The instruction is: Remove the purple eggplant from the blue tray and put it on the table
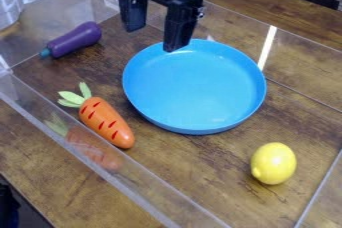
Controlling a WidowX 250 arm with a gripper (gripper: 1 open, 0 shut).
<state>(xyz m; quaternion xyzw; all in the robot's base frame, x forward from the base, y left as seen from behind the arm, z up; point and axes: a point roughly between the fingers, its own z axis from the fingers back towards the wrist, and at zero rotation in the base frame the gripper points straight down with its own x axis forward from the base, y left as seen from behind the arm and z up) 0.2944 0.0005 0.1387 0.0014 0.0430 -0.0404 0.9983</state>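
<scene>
**Eggplant already out of the tray, fingers empty above the rim**

We start with the purple eggplant (74, 39): it lies on its side on the worktop (187, 177), up at the far left, well apart from the blue tray (195, 122). The tray itself holds nothing that we can see; its whole blue floor is bare. So, judging from how things lie, the placing part of the task looks done, and what remains is only for the arm to clear off.

The gripper (156, 30) hangs over the far left rim of the tray, pointing down, its two dark fingers (179, 29) standing wide apart with nothing between them. It sits between eggplant and tray centre, touching neither as far as we can tell (the fingertips look to be above the rim, though the single view makes height hard to read).

Further out, an orange carrot (102, 119) with green leaves rests on the worktop near the front left, close to a clear plastic wall (80, 162) that fences the area, and a yellow lemon (274, 162) sits at the front right. Neither is part of the job.

We reckon the next move calls for little: lift away and leave the eggplant undisturbed, keeping the fingers off the tray rim.
</scene>
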